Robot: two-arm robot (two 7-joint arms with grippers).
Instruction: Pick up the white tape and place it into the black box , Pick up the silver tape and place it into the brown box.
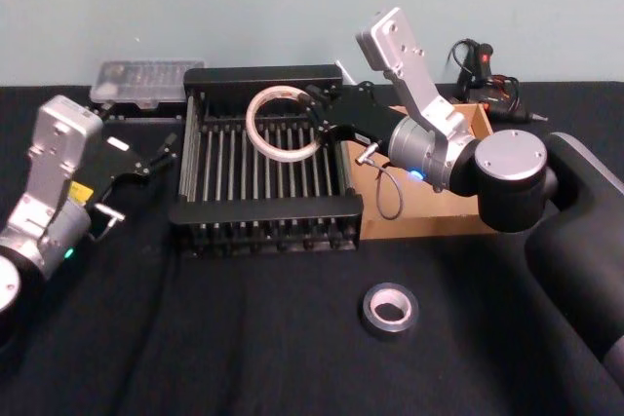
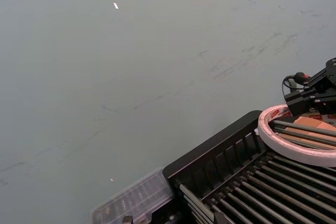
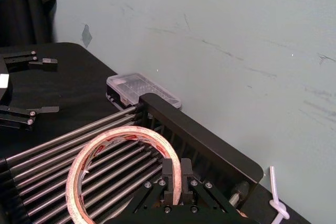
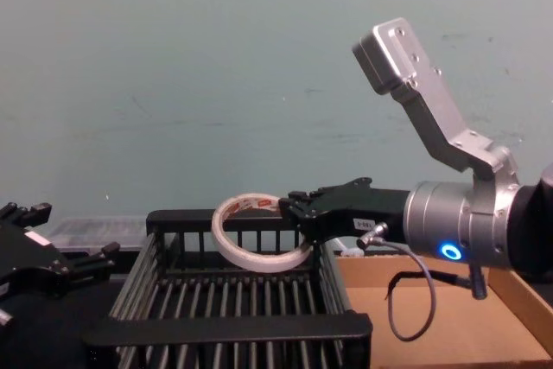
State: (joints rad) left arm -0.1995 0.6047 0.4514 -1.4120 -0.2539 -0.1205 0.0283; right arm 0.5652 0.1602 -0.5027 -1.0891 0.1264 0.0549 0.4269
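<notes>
A: Right end effector (image 1: 314, 116) was clamped on the white tape (image 1: 284, 126)'s rim, holding it over the black box (image 1: 263, 209). Should've lowered closer to the slats, then released.

B: Left end effector (image 1: 156, 155) sat spread, idle, beside the crate. Black box held nothing; brown box (image 1: 429, 209)'s visible floor was bare. Silver tape (image 1: 391, 309) lay on the counter (image 1: 195, 338).

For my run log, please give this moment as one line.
right gripper: shut on flat white tape roll, held above black slatted crate | left gripper: open, idle left of crate | silver-grey duct tape roll: on table
</notes>
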